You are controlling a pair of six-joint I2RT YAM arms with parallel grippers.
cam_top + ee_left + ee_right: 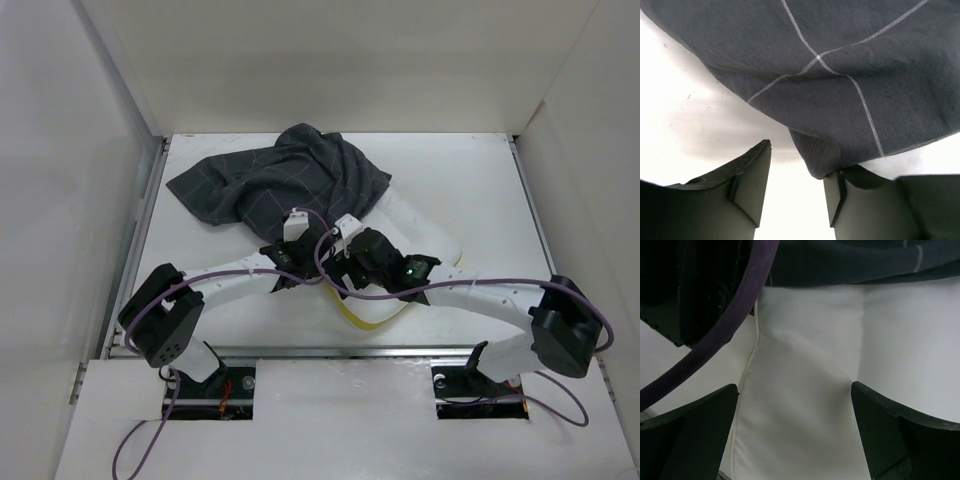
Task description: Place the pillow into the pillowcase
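The dark grey checked pillowcase (pixel 280 185) lies crumpled at the back middle of the table, draped over the far end of the white pillow (pixel 425 240). The pillow's yellow band (pixel 365 318) shows at its near edge, below the arms. My left gripper (pixel 290 240) is open at the pillowcase's near edge; in the left wrist view the pillowcase (pixel 840 75) hangs a corner down to the right fingertip (pixel 835 195) of the gripper (pixel 797 180). My right gripper (pixel 350 245) is open just over the pillow (pixel 805 390), with the pillowcase's edge (pixel 850 260) beyond it.
White walls stand on the left, back and right of the white table (pixel 480 180). The two arms' wrists sit close together, and a purple cable (pixel 715 350) loops past the right gripper's left finger.
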